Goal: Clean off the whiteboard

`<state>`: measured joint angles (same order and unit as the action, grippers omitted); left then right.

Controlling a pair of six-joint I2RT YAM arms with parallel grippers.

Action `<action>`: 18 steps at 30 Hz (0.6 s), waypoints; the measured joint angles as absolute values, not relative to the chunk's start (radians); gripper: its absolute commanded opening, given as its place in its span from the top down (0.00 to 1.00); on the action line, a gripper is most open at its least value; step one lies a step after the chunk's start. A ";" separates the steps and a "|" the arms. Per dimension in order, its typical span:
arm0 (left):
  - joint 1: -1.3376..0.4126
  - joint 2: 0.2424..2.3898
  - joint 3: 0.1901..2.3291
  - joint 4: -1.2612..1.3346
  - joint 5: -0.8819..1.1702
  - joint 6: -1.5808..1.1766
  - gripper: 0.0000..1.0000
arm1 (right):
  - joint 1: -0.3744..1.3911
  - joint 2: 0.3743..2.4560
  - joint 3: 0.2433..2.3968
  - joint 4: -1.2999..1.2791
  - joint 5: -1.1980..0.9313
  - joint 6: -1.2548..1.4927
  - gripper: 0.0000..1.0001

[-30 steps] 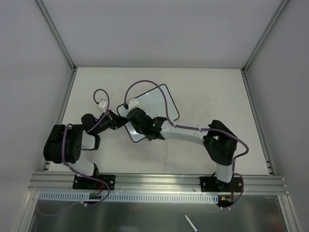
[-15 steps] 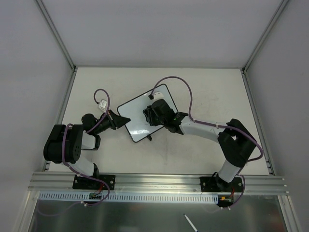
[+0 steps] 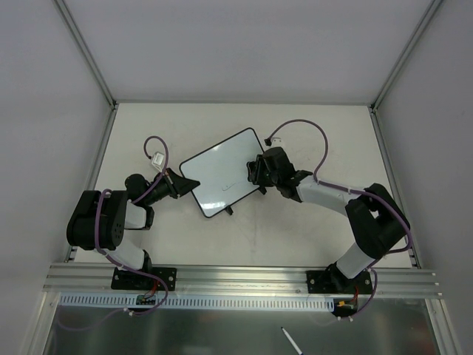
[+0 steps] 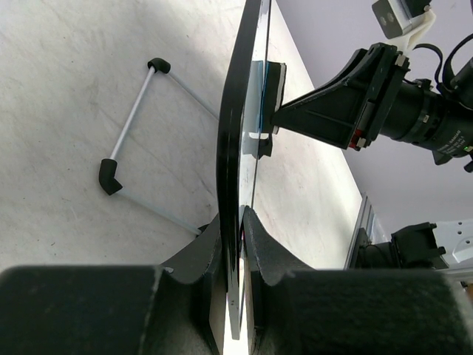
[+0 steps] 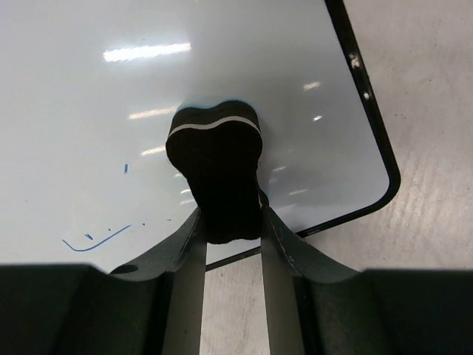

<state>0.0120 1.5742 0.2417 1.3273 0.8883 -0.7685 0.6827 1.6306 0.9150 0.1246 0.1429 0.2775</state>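
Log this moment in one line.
left gripper: shut on whiteboard edge | right gripper: shut on eraser, eraser against whiteboard | blue marks visible

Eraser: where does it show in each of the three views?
Top external: not visible, covered by the right gripper at the whiteboard's right end.
Left wrist: eraser upper centre, against the whiteboard's face.
Right wrist: centre, between the jaws, on the whiteboard.
Shared landmark: the whiteboard's black frame.
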 measured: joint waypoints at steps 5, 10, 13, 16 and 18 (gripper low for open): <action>0.012 1.574 0.242 1.327 0.889 -0.768 1.00 | 0.656 1.627 0.889 0.162 0.112 0.314 1.00; 0.012 1.574 0.242 1.328 0.890 -0.768 1.00 | 0.649 1.627 0.886 0.173 0.102 0.316 1.00; 0.012 1.574 0.242 1.328 0.891 -0.768 1.00 | 0.646 1.627 0.887 0.172 0.096 0.312 1.00; 0.012 1.574 0.242 1.328 0.891 -0.768 1.00 | 0.653 1.630 0.903 0.151 0.101 0.296 1.00; 0.012 1.574 0.242 1.328 0.893 -0.768 1.00 | 0.672 1.636 0.925 0.119 0.128 0.276 1.00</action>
